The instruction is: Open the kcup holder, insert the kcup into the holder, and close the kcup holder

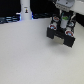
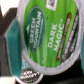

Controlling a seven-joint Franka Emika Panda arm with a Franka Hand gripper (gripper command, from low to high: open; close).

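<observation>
Green foil with white lettering, filling almost the whole wrist view: the lid of the kcup, tilted and pressed up close beneath the camera. Black just beside and below it, at the edge of the picture, most likely part of the kcup holder. Lower down, a second small dark round lid, perhaps another pod already lying in the holder; too cropped to be sure.

From the exterior view: gripper hanging directly over the kcup holder, very near its top, possibly touching. Too blurred to tell whether a drawer stands pulled out. Fingers visible on both sides of the pod in the wrist view, but hard to say whether wide or narrow. To judge by the pod sitting so close under the wrist and well off the white table, probably clamped on it, but not certain. Tall white post well apart from the tool, off toward the far edge, no part of this.

Step in hand, by judgement: insertion, with the pod carried over the holder and not yet seated. Next move: level the tilted pod, line it up with a free slot clear of the other lid, lower gently, release, then back away and push the drawer front home. Main risks: a skewed pod catching on the slot rim, or landing on the pod below.
</observation>
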